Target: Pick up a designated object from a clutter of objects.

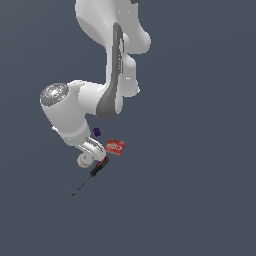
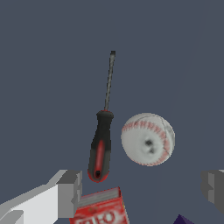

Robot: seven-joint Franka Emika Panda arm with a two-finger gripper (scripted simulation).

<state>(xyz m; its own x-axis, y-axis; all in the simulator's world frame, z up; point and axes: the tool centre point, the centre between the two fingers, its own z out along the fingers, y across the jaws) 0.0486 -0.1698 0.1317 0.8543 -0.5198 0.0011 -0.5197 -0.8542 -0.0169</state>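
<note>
You have not picked up the ball (image 2: 148, 139) yet. It sits on the counter (image 2: 52, 65), free, with nothing holding it. Your fingers (image 2: 70, 192) are spread wide apart, and nothing is between them. In the wrist view you can see one finger at each side, and the ball lies ahead of the gap, nearer one finger than the other. So the reach is not done yet. You must line up over the ball, go down, close on it and lift it.

The ball is white and round, with curved lines of red stitches. It has a small dark spot in the middle of the side you see. It will roll if you bump it, so I think you should come down on it straight.

Now where it is. The ball is just beside the screwdriver (image 2: 101, 144), next to its red and black handle, and I cannot tell if they touch. The red box (image 2: 101, 209) is near the ball too, past the end of the handle. A tiny purple block (image 1: 97, 132) is about as far from the ball as the box is, in another direction.

In the exterior view, the arm (image 1: 75, 112) hangs right over the ball and hides part of it.
</note>
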